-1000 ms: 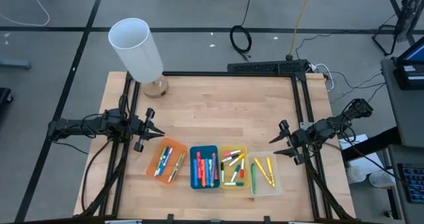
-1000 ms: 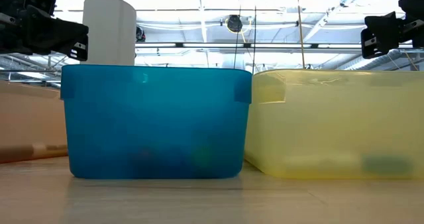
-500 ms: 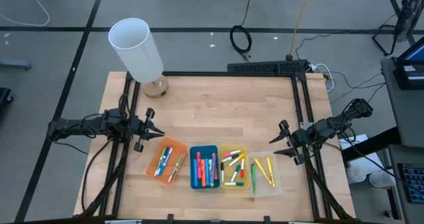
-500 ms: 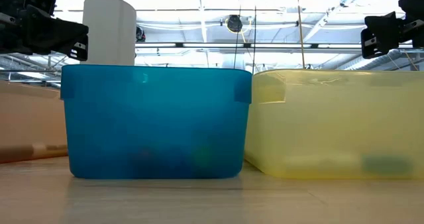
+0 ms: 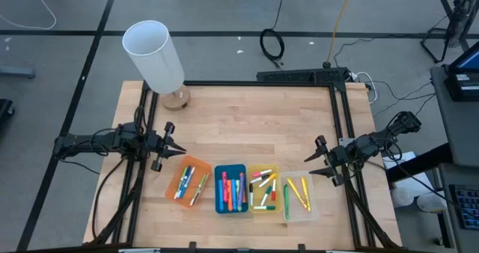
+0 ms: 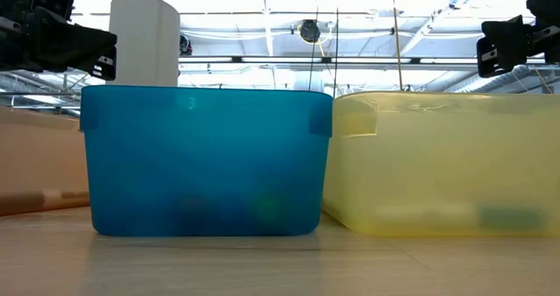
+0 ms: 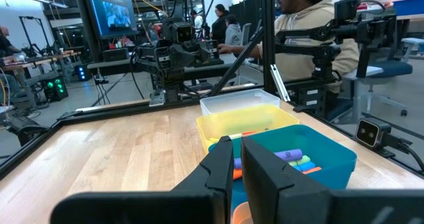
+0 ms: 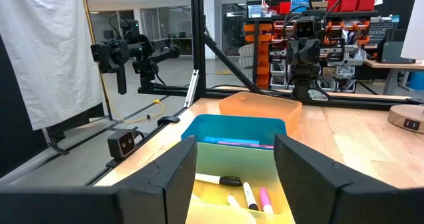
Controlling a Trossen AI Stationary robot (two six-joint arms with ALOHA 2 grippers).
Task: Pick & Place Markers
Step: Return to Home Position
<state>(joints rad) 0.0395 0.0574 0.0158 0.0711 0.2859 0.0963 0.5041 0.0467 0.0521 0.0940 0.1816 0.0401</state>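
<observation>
The markers lie sorted in four trays in a row near the table's near edge: orange tray (image 5: pixel 188 180), blue tray (image 5: pixel 230 188), yellow tray (image 5: pixel 263 188) and clear tray (image 5: pixel 301 196). My left gripper (image 5: pixel 178 150) hovers left of the orange tray, pointing right, fingers shut on nothing (image 7: pixel 237 163). My right gripper (image 5: pixel 308 165) hovers just beyond the clear tray's far right corner, pointing left, fingers open (image 8: pixel 235 151). The right wrist view shows markers (image 8: pixel 246 195) lying in the yellow tray. The low view shows tray walls (image 6: pixel 206 160).
A tall white cylinder (image 5: pixel 153 56) stands on a round wooden base at the table's far left corner. Black frame rails run along the left, right and far edges. Bare wood (image 5: pixel 251 126) fills the middle and far half. A person (image 7: pixel 306 12) sits beyond the table.
</observation>
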